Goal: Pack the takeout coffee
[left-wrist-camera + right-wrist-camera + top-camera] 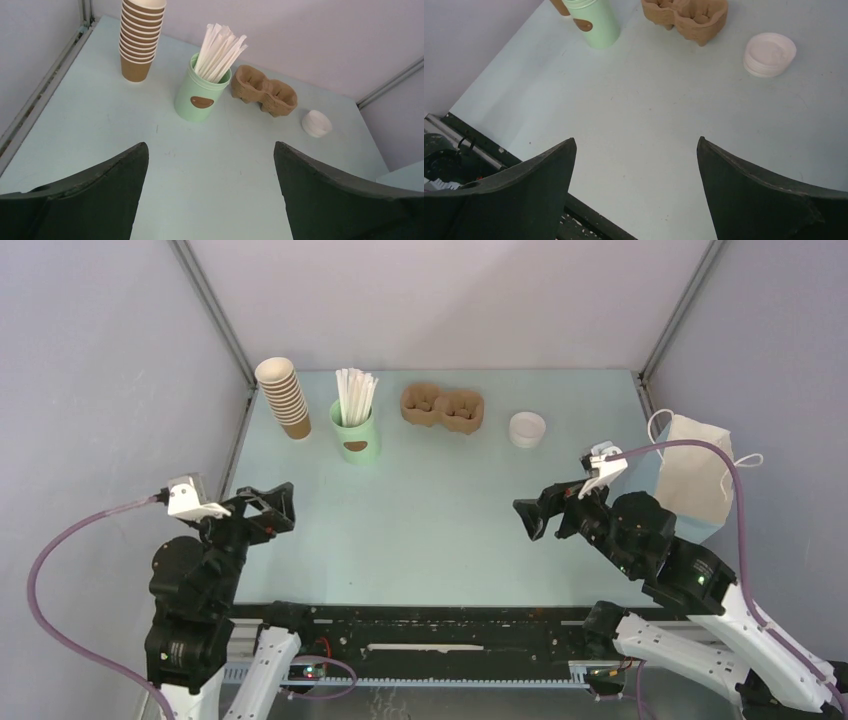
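Observation:
No takeout coffee shows in any view. My left gripper (268,512) hovers open over the table's near left, with only bare table between its fingers in the left wrist view (210,147). My right gripper (537,510) hangs open at the near right, nothing between its fingers (636,142). A brown pulp carrier (442,408) with two slots sits at the back centre, also seen by both wrists (264,91) (686,15). A short stack of white lids (527,428) lies to its right (316,123) (770,54).
A tall stack of lidless brown cups (284,397) stands at the back left, a mint-green cup of white straws (355,430) beside it. A white paper bag with handles (695,478) stands at the right edge, just behind my right arm. Grey walls enclose the pale green table (430,510).

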Robot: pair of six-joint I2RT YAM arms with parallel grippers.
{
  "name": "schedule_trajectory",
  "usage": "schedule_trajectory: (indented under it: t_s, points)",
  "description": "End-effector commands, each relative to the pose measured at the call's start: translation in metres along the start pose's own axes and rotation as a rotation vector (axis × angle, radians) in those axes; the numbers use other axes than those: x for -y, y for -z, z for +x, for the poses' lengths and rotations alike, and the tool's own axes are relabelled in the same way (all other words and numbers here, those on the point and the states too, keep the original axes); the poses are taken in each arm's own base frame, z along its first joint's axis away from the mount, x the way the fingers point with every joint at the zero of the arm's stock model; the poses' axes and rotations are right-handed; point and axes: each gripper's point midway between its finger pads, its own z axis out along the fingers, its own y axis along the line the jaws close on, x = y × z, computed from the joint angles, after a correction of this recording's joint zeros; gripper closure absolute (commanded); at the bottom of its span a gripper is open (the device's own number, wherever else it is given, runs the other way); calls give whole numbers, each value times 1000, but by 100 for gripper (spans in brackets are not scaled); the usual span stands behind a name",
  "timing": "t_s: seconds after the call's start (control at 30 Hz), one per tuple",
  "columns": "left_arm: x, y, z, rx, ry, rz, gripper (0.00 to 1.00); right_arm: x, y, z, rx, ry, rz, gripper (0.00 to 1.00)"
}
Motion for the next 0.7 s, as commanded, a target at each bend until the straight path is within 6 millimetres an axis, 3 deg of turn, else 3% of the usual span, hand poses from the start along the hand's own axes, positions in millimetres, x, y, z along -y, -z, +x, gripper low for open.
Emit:
schedule_trajectory:
  t_s: [0.0, 0.17, 0.33, 0.57, 0.67]
  points:
    - [10, -13, 5, -20, 54, 39, 0, 2, -10, -12, 60, -81, 41, 1]
    - [15, -22, 18, -89, 63, 58, 0, 0, -26, -9, 47, -71, 60, 1]
    - [14, -31, 37, -174, 56, 55, 0, -1, -55, -3, 19, -49, 105, 1]
    - [-4, -62, 60, -304, 10, -57, 0, -14, -118, -19, 101, -131, 68, 1]
    - [-5, -84, 54, -362, 8, -106, 0, -2, -153, -35, 182, -199, 61, 2]
